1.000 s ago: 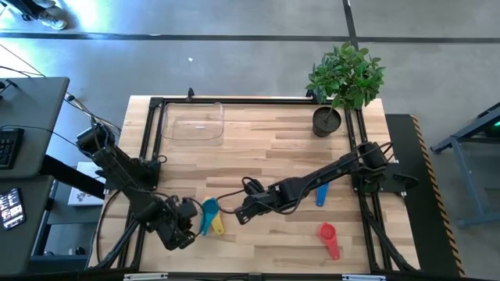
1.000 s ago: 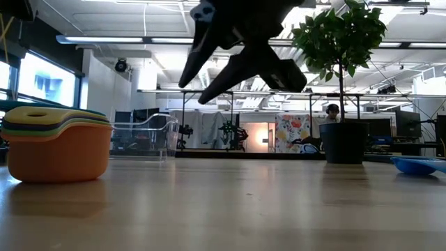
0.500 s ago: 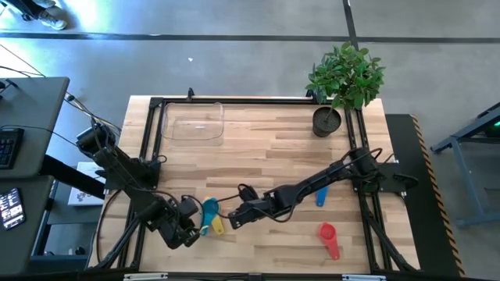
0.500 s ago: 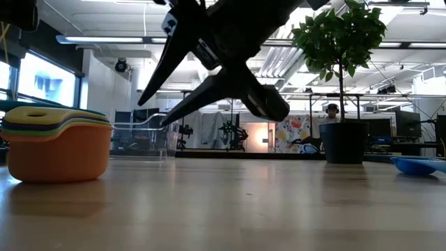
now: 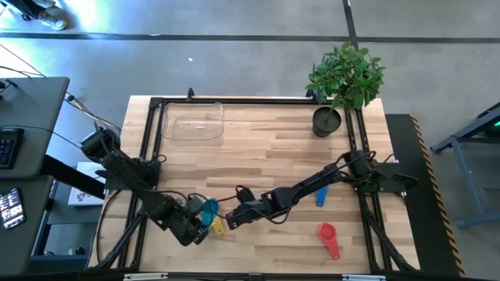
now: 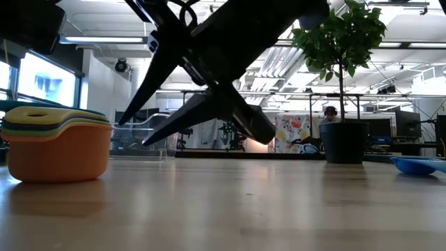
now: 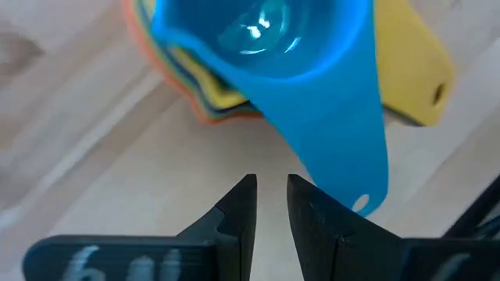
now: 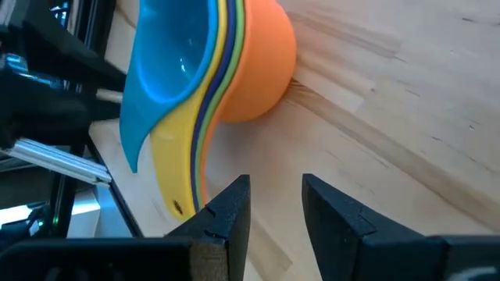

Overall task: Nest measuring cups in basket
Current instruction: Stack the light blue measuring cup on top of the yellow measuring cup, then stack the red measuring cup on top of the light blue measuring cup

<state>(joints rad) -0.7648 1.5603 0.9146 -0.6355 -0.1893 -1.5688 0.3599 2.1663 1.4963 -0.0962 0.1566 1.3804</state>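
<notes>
Now stretched further across the table toward its left front corner: the right arm, with the right gripper (image 5: 221, 222) brought from mid-table right up to the nested stack of cups (image 5: 210, 215), fingers (image 8: 226, 211) slightly parted just beside the stack's yellow handle (image 8: 176, 176). In the low view, swung lower and leftward, dark fingers (image 6: 209, 115) now reaching toward the orange cup (image 6: 59, 153). Also shifted: the left gripper (image 5: 195, 230), closer to the stack along the front edge, narrowly parted fingers (image 7: 238, 207) just short of the light blue cup's handle (image 7: 344, 156).
</notes>
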